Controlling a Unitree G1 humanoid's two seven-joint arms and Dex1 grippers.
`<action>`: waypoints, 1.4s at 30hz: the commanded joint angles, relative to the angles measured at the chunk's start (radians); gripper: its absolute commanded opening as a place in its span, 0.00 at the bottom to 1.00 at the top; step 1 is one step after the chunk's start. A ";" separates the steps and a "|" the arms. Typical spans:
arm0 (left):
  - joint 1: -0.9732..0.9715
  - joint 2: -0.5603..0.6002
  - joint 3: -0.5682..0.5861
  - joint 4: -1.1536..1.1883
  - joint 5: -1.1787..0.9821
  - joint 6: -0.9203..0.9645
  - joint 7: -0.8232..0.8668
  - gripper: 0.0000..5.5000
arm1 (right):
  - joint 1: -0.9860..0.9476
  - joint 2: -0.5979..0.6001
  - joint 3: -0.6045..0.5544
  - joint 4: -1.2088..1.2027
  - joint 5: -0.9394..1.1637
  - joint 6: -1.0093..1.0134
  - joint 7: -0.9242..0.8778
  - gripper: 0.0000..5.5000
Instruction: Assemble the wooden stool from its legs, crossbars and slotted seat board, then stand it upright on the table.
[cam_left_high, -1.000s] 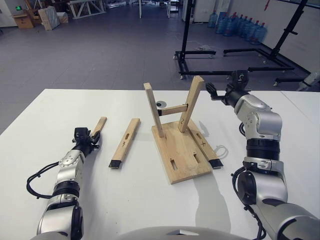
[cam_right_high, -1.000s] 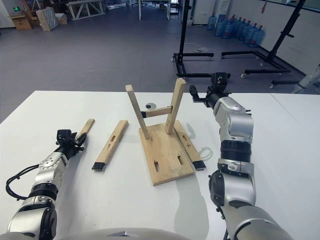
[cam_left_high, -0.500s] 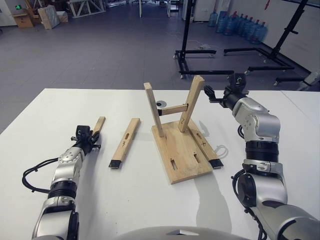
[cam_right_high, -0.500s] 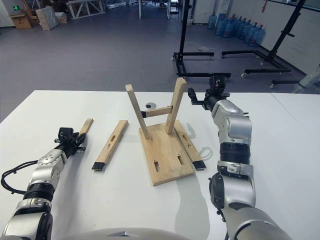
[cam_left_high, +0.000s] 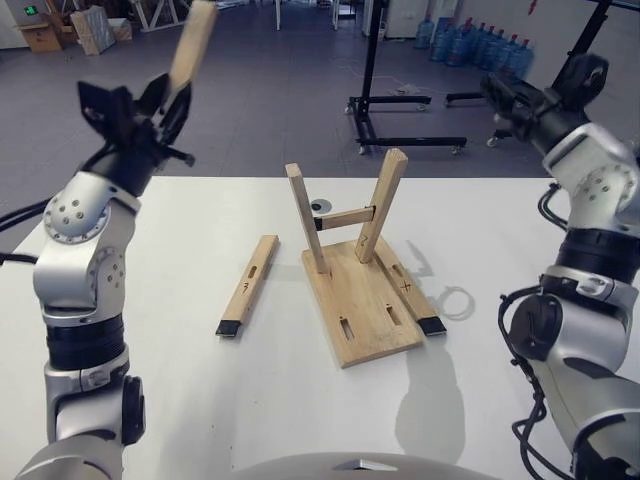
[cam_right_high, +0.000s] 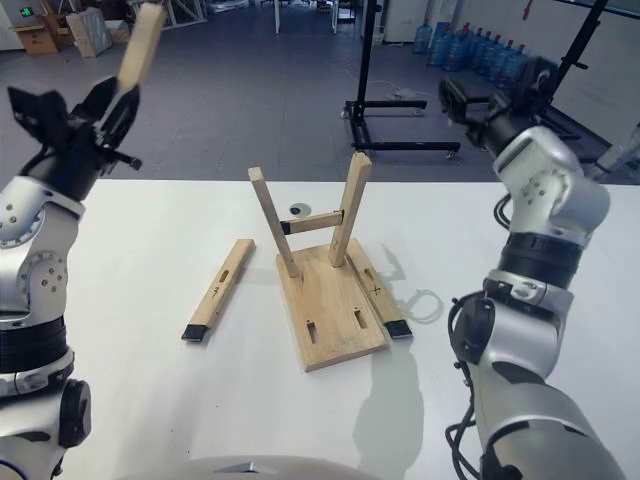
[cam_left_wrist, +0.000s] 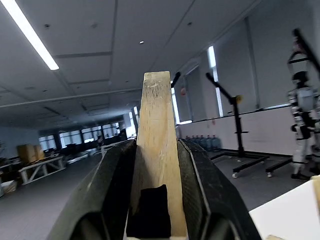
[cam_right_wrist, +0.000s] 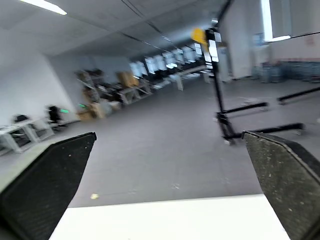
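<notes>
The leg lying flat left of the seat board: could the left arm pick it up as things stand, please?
Probably not yet: the left end effector is high above the table, shut on a crossbar. Nothing covers the flat leg itself.

Matt bare wood: seat board (cam_left_high: 372, 318) and leg (cam_left_wrist: 157, 145).

- Seat board (cam_left_high: 372, 322) — pale wood with dark slots.
- Upright legs (cam_left_high: 305, 220) on the seat board: the same pale wood.
- Crossbar (cam_left_high: 347, 217): pale, black at its left end.
- Loose leg (cam_left_high: 250, 283) left of the seat board: pale, black end cap.
- Held crossbar (cam_left_wrist: 157, 145): light, grained wood.
- Left gripper (cam_left_high: 135, 100) and right gripper (cam_right_wrist: 170, 137) — black.
- Table (cam_left_high: 250, 400): white.
</notes>
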 joint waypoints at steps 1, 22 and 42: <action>-0.018 -0.033 -0.103 -0.026 -0.015 0.043 -0.051 0.23 | -0.069 0.184 -0.046 -0.164 0.319 0.266 -0.049 0.98; 0.030 -0.132 -0.212 -0.066 -0.005 0.071 -0.056 0.23 | 0.000 0.566 -0.037 -0.105 0.962 0.177 -0.606 0.98; 0.044 -0.137 -0.216 -0.073 0.019 0.078 -0.067 0.23 | 0.020 0.503 0.107 -0.104 0.985 0.043 -0.584 0.44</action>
